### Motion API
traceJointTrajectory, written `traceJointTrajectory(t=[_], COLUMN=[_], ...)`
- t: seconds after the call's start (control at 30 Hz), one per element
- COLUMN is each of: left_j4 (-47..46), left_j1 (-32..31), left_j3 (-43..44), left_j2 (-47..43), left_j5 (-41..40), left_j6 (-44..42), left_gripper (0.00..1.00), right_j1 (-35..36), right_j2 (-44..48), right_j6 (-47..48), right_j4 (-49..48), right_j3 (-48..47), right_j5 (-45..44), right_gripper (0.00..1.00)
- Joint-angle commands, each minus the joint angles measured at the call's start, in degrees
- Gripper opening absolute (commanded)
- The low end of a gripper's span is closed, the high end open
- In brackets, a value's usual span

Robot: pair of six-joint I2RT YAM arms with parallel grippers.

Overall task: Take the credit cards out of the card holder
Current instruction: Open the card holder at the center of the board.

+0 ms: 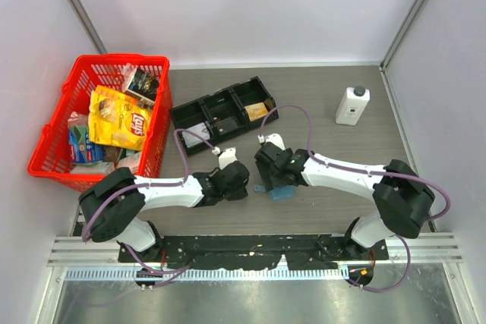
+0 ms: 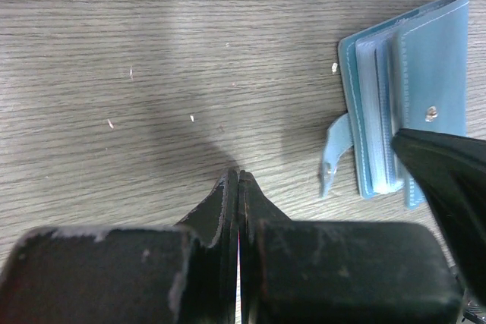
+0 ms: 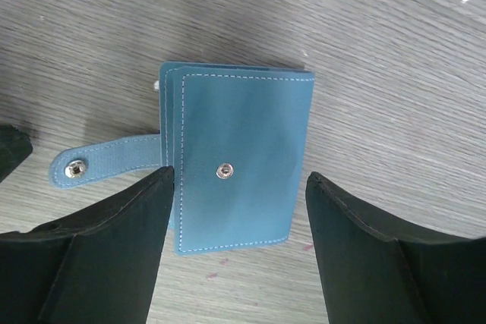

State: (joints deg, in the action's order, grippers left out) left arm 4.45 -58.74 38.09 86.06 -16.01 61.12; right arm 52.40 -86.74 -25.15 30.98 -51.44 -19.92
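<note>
The card holder (image 3: 235, 165) lies folded shut and flat on the wooden table (image 3: 380, 28), in the middle of my right wrist view. My right gripper (image 3: 239, 180) stands wide open astride it. One finger comes in at its left edge, the tip overlapping that edge in the picture, and the other sits just off its right edge with a strip of table showing between. I cannot tell whether either finger touches it. Its long axis runs nearly up and down that frame. The layered open edge faces left, the folded side faces right, and the stud (image 3: 224, 171) sits on the upper cover. A strap (image 3: 114, 163) reaches out to the left, unfastened and lying on the table. In my left wrist view the card holder (image 2: 425, 73) fills the upper right, with pale edges showing between its covers. I cannot make out the credit cards among them. My left gripper (image 2: 239, 176) is at the bottom centre, jaws pressed together on nothing, apart from the holder and to its left. From above, the card holder (image 1: 285, 193) lies just below the centre of the frame, with the right gripper (image 1: 275, 178) over it and the left gripper (image 1: 241, 184) just beside. A black tray (image 1: 225, 111) lies farther up, a red basket (image 1: 121, 58) at the upper left, and a white bottle (image 1: 352, 105) at the upper right.
</note>
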Motion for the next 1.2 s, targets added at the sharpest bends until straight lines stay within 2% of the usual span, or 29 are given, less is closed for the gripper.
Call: traceJointTrajectory(t=[0.0,0.17,0.37,0.4,0.47,0.53,0.6,0.67,0.7,0.73,0.83,1.07,1.13,1.17], left_j4=[0.30,0.56,-0.40,-0.67,-0.93,-0.93,-1.46,-2.33,-2.95,-3.39,-5.58,-9.19,-9.72,-9.98], left_j1=[0.03,0.03,-0.06,0.03,-0.06,-0.06,-0.06,-0.06,0.03,-0.06,-0.06,-0.06,-0.06,-0.06], left_j3=[-0.38,-0.03,0.50,0.76,1.81,3.30,5.32,7.52,8.57,9.98,14.20,22.99,24.84,25.80], left_j2=[-0.11,-0.37,-3.00,-3.44,-4.41,-4.50,-4.06,-2.75,-1.78,-0.56,3.13,13.59,16.05,17.20], left_j5=[-0.34,-0.43,0.10,0.28,0.63,1.24,2.47,4.14,5.10,5.81,8.80,13.02,13.98,14.60], left_j6=[-0.39,-1.00,-2.41,-2.85,-3.81,-4.61,-5.66,-6.54,-6.98,-7.33,-8.12,-9.71,-9.97,-10.23], left_gripper=[0.00,0.00,0.01,0.06,0.22,0.39,0.52,0.62,0.66,0.69,0.76,0.77,0.78,0.78], right_j1=[-2.64,-7.57,-17.84,-18.73,-21.37,-23.48,-24.54,-24.98,-24.98,-25.07,-24.98,-24.98,-24.98,-25.07], right_j2=[5.08,9.04,12.55,12.82,13.26,13.70,14.58,15.55,15.72,15.64,15.81,16.69,17.48,17.92], right_j6=[1.41,2.56,4.67,4.84,4.50,3.97,3.18,2.82,2.65,2.47,1.77,0.80,0.10,-0.42], right_j4=[3.38,3.03,2.42,1.81,1.36,1.10,0.57,0.22,0.31,0.39,1.10,1.71,1.45,1.19], right_j3=[-1.65,1.07,4.42,5.20,6.00,6.70,7.58,7.93,7.93,7.93,6.97,5.56,5.65,5.91], right_j5=[-1.44,3.66,9.97,12.43,14.72,17.19,18.34,18.25,17.64,17.20,15.62,14.65,13.86,13.60], right_gripper=[0.73,0.66,0.47,0.39,0.31,0.27,0.15,0.12,0.05,0.02,0.01,0.02,0.10,0.19])
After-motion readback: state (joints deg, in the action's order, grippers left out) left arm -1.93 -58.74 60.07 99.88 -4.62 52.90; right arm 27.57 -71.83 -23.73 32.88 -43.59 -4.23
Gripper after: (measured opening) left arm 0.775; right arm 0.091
